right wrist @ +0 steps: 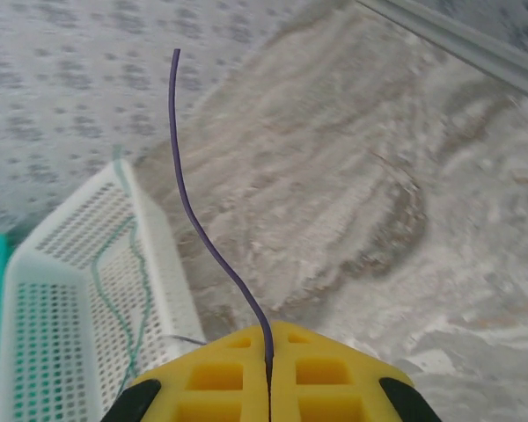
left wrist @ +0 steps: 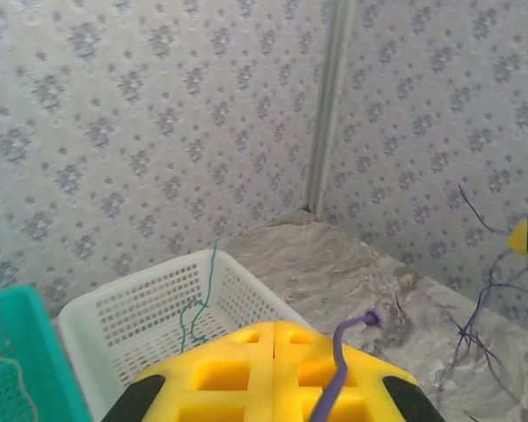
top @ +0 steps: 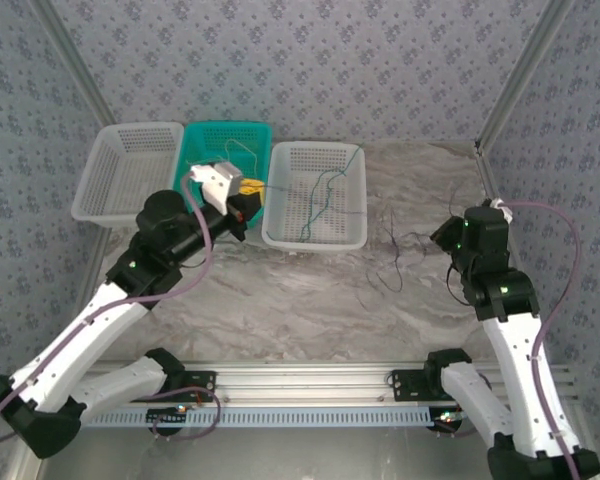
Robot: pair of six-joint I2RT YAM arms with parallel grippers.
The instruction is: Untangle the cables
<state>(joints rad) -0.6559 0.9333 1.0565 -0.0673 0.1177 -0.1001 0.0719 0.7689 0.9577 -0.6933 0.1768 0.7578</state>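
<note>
The top camera gives me the grey marble-pattern table [top: 280, 300], the white plastic mesh basket [top: 310, 240] and thin dark cables [top: 395, 250] loose to the right of it. The right wrist camera adds the grip: the right gripper [right wrist: 269, 338] is pressed together on a thin dark purple cable [right wrist: 190, 213]. The left gripper [left wrist: 274, 338] is together too. A purple strand [left wrist: 336, 360] crosses one finger; held or not, I cannot tell. A thin green-teal cable [left wrist: 212, 272] lies in the basket.

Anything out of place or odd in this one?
One end of the green cable pokes over the far rim of the right-hand white basket. Dark cables lie sprawled on the table, one pinched in the right gripper. Nothing looks damaged.
</note>
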